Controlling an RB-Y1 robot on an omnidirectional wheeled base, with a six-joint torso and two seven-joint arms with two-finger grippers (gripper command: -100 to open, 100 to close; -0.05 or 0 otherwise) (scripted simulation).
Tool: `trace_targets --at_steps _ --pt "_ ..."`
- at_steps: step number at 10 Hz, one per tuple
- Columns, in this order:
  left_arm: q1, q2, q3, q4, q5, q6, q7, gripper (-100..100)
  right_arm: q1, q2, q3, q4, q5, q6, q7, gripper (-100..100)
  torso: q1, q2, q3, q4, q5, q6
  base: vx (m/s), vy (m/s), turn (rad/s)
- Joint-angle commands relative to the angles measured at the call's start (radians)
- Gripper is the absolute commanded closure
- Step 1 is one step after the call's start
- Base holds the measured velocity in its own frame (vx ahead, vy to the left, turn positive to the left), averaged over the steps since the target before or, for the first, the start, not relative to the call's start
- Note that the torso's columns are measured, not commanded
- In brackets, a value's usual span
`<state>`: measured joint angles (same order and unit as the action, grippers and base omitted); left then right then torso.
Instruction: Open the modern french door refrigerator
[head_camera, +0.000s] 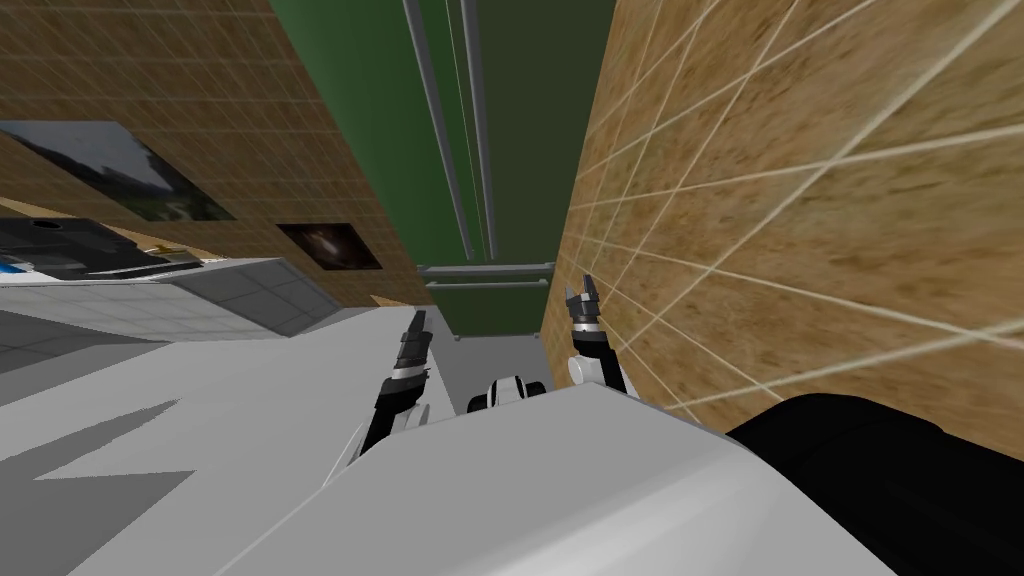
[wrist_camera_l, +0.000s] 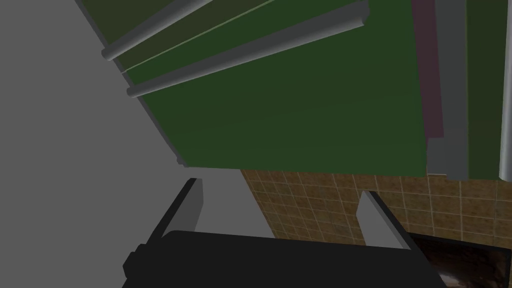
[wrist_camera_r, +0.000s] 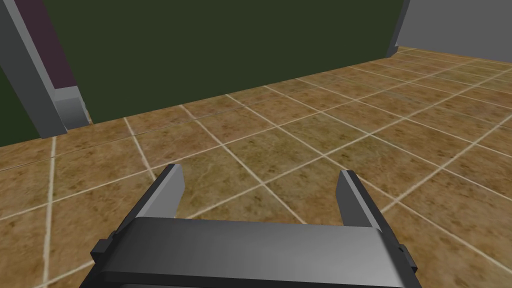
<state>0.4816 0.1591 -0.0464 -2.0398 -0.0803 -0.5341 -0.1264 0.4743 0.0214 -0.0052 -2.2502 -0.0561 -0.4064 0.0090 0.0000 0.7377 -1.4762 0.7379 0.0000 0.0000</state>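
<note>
Head view, green refrigerator (head_camera: 520, 150) ahead of left end effector (head_camera: 418, 320) and right end effector (head_camera: 582, 290), both released

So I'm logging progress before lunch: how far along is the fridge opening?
Done: I stand facing the green refrigerator. In hand: left claw and right claw both hang open short of it, holding nothing. Left: its doors look shut, the two long grey handles side by side and untouched; one needs gripping and pulling.
</note>
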Motion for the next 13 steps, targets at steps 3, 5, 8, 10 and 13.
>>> trace_targets --at_steps 3,5,8,10,13 --pt "-0.035 0.019 0.002 0.130 -0.011 -0.072 -0.012 -100 0.000 0.000 0.000 0.000 0.000 0.000 0.000 0 -0.001 0.000 0.000 0.000 0.000 0.000 0.133 -0.029 -0.024" --pt "-0.052 0.027 0.004 0.188 -0.015 -0.102 -0.016 -100 0.000 0.000 0.000 0.000 0.000 0.000 0.000 0 0.001 0.000 0.000 0.000 0.000 0.000 0.139 -0.013 -0.021" --pt "-0.078 0.038 0.006 0.276 -0.023 -0.149 -0.024 -100 0.000 0.000 0.000 0.000 0.000 0.000 0.000 0 -0.001 0.000 0.000 0.000 0.000 0.000 0.149 -0.016 -0.024" --pt "-0.095 0.041 0.007 0.333 -0.027 -0.180 -0.029 -100 0.000 0.000 0.000 0.000 0.000 0.000 0.000 0 0.000 0.000 0.000 0.000 0.000 0.000 0.147 -0.012 -0.023" --pt "-0.112 0.037 0.009 0.393 -0.032 -0.212 -0.034 -100 0.000 0.000 0.000 0.000 0.000 0.000 0.000 0 0.000 0.001 0.000 0.000 0.000 0.000 0.127 -0.011 -0.018"
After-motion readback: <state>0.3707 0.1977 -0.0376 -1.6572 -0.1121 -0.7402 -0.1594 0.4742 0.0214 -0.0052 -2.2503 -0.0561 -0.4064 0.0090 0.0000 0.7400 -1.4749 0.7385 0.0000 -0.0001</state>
